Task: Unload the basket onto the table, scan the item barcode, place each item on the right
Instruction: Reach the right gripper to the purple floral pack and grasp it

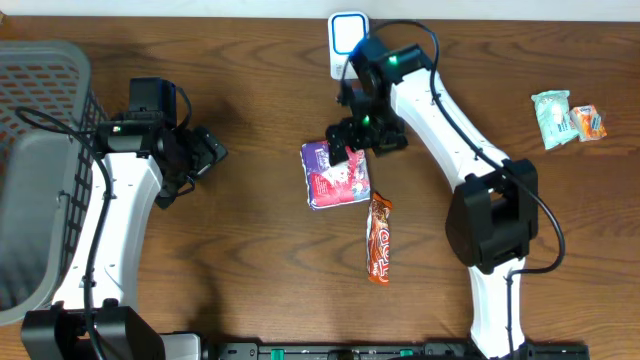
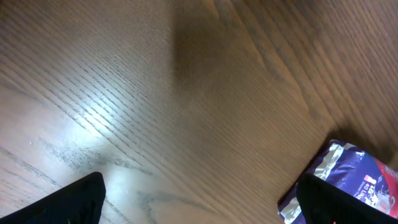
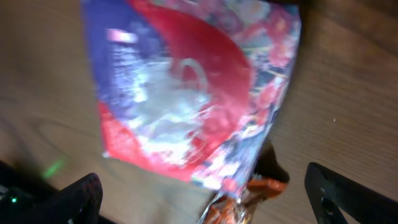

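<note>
Overhead, we see the glossy red-and-purple foil snack pouch (image 1: 337, 178) lying flat on the brown wooden table (image 1: 250, 260), a little right of the frame's centre. The right gripper (image 1: 358, 143) is over its upper edge, and the white boxy scanner (image 1: 345, 32) sits at the top edge of the frame behind that arm. Both sets of jaws stand fully released and empty. The left gripper (image 1: 205, 152) hangs over bare wood at centre left, well apart from the pouch.

We judge the grasp risky. The foil looks slick and the pouch lies flat, so closing fingers may skid over it or push it away instead of pinching it. The orange wrapped bar (image 1: 380, 238) lies just beside the pouch's lower right corner and could get dragged along. Crinkled foil may also throw glare at the scanner.

We find no barcode in any view; it may be on the underside. The right wrist view is blurred, the gripper covers the pouch's upper edge from above, and the left wrist view catches one corner only. We cannot tell whether the right fingertips touch the pouch.
</note>
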Robot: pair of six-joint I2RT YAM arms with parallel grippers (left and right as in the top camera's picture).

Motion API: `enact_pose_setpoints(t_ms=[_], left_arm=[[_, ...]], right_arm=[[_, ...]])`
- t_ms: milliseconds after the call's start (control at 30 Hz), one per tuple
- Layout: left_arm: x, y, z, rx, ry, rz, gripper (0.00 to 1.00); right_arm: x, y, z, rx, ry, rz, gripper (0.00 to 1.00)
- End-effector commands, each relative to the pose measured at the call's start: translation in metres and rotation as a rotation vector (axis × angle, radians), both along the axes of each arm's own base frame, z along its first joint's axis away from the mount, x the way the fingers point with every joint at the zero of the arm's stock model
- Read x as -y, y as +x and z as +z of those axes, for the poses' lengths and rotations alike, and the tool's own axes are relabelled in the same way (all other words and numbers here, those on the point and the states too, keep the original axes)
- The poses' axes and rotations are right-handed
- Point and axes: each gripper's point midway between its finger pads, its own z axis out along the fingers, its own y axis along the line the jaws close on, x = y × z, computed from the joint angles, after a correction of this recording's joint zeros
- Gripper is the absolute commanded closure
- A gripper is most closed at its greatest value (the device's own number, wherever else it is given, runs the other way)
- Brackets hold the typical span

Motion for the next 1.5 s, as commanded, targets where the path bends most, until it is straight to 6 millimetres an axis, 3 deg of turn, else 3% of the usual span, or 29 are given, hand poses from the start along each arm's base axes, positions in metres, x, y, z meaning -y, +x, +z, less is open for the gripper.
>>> enact_pose_setpoints(t_ms=[0, 133, 267, 367, 500, 633, 767, 933, 1067, 1233, 1467], left_arm=[[-0.003, -0.001, 0.001, 0.001, 0.011, 0.002, 0.02], [-0.003, -0.001, 0.001, 0.001, 0.011, 0.002, 0.02], [-0.003, -0.001, 0.001, 0.001, 0.011, 0.002, 0.02], [-0.003, -0.001, 0.001, 0.001, 0.012, 0.002, 0.02], [-0.003, -0.001, 0.001, 0.001, 0.011, 0.002, 0.02], [-0.003, -0.001, 0.001, 0.001, 0.011, 0.002, 0.02], [-0.003, -0.001, 0.001, 0.001, 0.011, 0.002, 0.02], [-0.003, -0.001, 0.001, 0.001, 0.011, 0.002, 0.02], [-0.003, -0.001, 0.001, 0.001, 0.011, 0.002, 0.02], [-0.003, -0.001, 0.001, 0.001, 0.012, 0.002, 0.02], [-0.003, -0.001, 0.001, 0.001, 0.011, 0.002, 0.02]], right_arm=[[0.009, -0.007, -0.014, -0.06, 0.043, -0.022, 0.01], [0.009, -0.015, -0.031, -0.107, 0.108, -0.036, 0.02], [0.0, -0.013, -0.05, -0.083, 0.175, -0.022, 0.14], [-0.004, -0.01, -0.06, -0.059, 0.199, -0.028, 0.44], [-0.001, -0.006, -0.062, -0.04, 0.176, -0.038, 0.99], [0.008, 0.007, -0.046, -0.003, 0.101, -0.063, 0.99], [0.031, 0.031, -0.012, 0.102, -0.063, -0.104, 0.99], [0.092, 0.057, 0.038, 0.303, -0.474, -0.248, 0.99], [0.14, 0.059, 0.065, 0.439, -0.804, -0.355, 0.99], [0.171, 0.045, 0.059, 0.462, -1.027, -0.384, 0.99], [0.17, 0.026, 0.018, 0.389, -1.041, -0.346, 0.98]])
